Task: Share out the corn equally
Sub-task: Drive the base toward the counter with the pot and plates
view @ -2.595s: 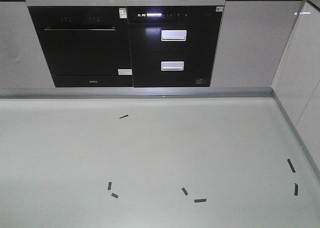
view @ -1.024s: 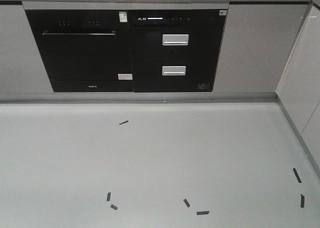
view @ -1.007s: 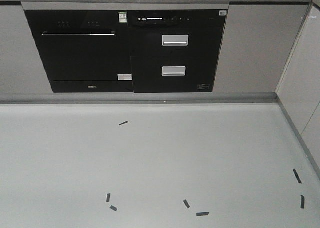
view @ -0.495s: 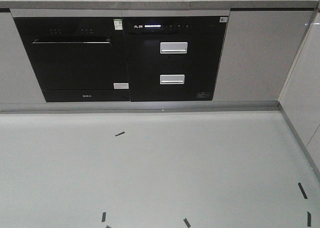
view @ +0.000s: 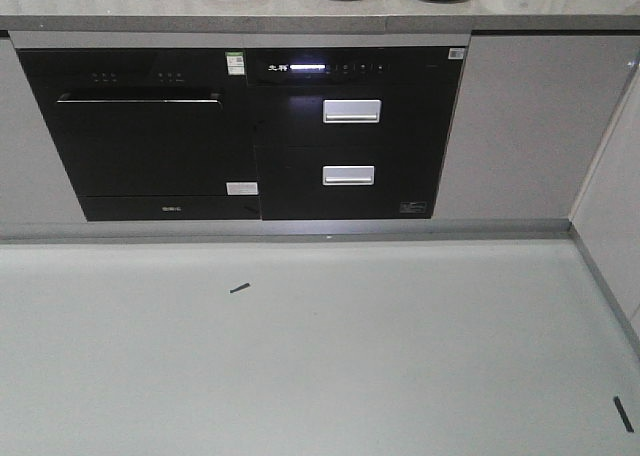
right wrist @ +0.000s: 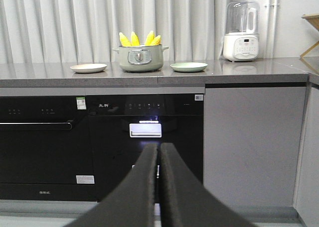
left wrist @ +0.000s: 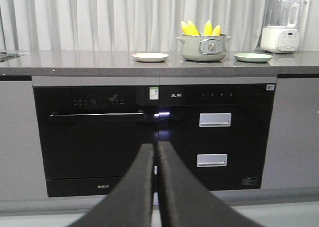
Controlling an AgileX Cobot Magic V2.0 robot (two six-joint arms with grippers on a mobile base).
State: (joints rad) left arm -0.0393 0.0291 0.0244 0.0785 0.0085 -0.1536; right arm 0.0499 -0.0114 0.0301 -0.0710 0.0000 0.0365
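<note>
The corn stands in a pale green pot on the bench, with a cream plate just to one side of the pot and a green plate to the other. Four yellow tips show above the rim. The cobs stand close to upright with the pointed ends up, so the long axis is near vertical. The outer ones lean slightly outward, like a fan.

The left pincer and the right pincer both have their fingers pressed together and hold nothing. Both sit low, at the height of the black appliance fronts and well apart from the pot.

This looks like the approach step, with no cob yet on either plate. The next move seems to call for bringing the base in to the bench, raising an arm above the pot, parting the fingers and taking one cob by its exposed upper end. A lift along the cob's axis would clear the rim. An equal share would probably be two per plate.
</note>
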